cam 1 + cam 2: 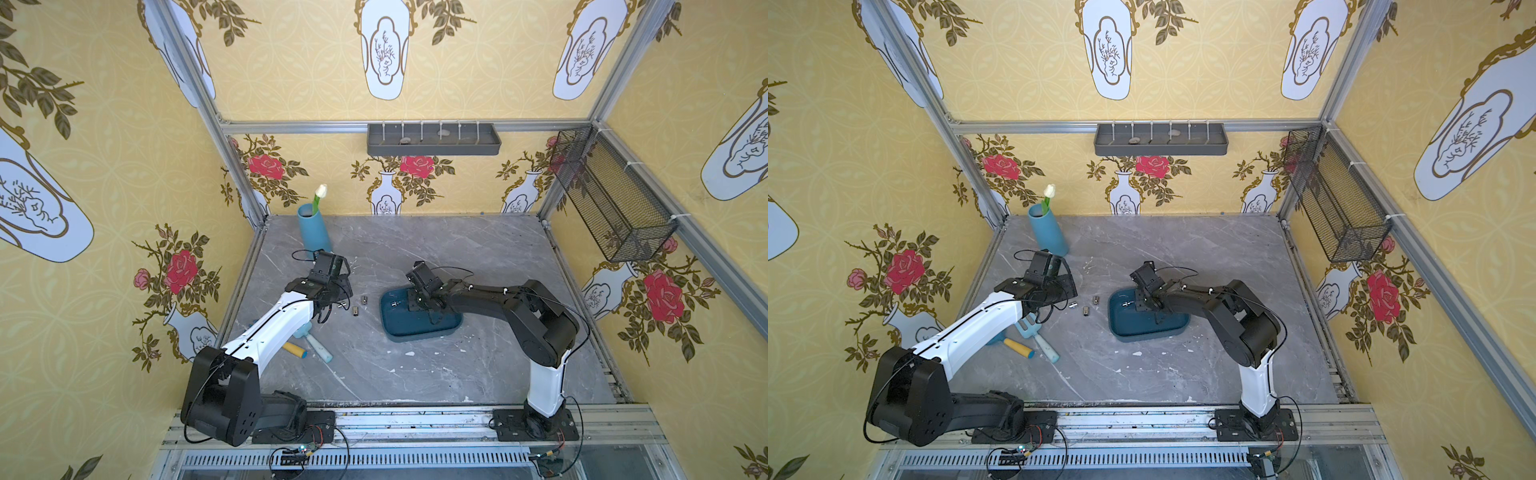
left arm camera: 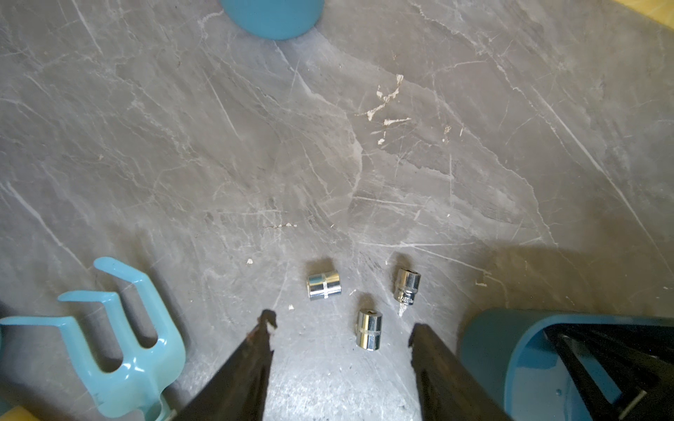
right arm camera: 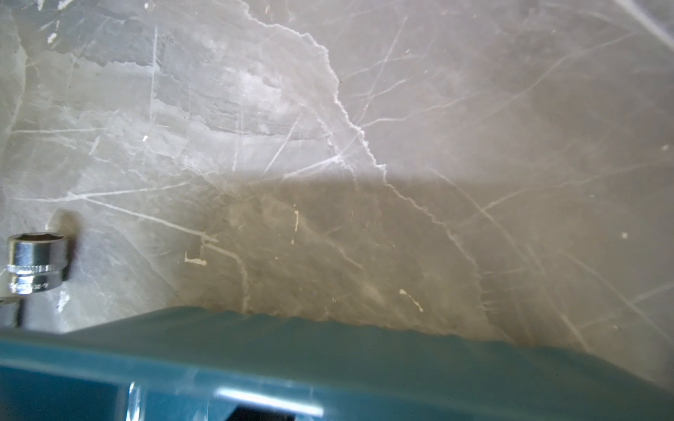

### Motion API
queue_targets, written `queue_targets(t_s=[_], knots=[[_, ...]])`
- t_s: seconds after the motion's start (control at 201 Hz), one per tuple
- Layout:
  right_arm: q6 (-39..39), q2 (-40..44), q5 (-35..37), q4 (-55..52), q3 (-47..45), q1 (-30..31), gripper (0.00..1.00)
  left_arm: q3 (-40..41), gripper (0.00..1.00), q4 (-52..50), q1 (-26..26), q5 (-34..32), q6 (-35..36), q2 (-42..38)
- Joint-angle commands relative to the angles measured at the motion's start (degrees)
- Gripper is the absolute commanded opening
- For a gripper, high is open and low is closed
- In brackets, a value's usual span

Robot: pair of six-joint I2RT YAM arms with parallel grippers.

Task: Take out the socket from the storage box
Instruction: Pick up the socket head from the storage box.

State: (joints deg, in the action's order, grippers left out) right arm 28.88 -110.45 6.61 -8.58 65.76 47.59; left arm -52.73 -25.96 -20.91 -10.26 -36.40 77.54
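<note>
Looks like the grasp step, with right fingers (image 1: 416,306) down in the teal box (image 1: 440,327), gap unreadable, the socket (image 1: 393,305) on its floor just beside them and left fingers (image 2: 237,371) wide over three sockets (image 2: 369,330) on the desk (image 2: 328,145); calls next for centring, closing, lifting over the rim.

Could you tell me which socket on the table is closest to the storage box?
The rearmost socket, beside the storage box rim; the other two lie nearer the left gripper.

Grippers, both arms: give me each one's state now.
Left gripper: open, holding nothing.
Right gripper: down in the storage box; open or shut cannot be told.
</note>
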Motion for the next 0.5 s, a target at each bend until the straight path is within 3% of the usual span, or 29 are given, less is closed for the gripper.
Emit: queue_targets(t_s=[0.0,0.119,0.493], knots=[[0.4,0.3,0.2,-0.3,-0.5,0.2,0.38,0.1,0.65,0.5,0.2,0.2,0.7,-0.1],[0.2,1.4,0.2,-0.1,-1.1,0.4,0.32,0.1,0.65,0.4,0.2,0.3,0.7,-0.2],[-0.6,8.6,1.7,-3.5,-2.7,1.0,0.26,-0.3,0.66,-0.2,0.2,0.2,0.5,-0.5]])
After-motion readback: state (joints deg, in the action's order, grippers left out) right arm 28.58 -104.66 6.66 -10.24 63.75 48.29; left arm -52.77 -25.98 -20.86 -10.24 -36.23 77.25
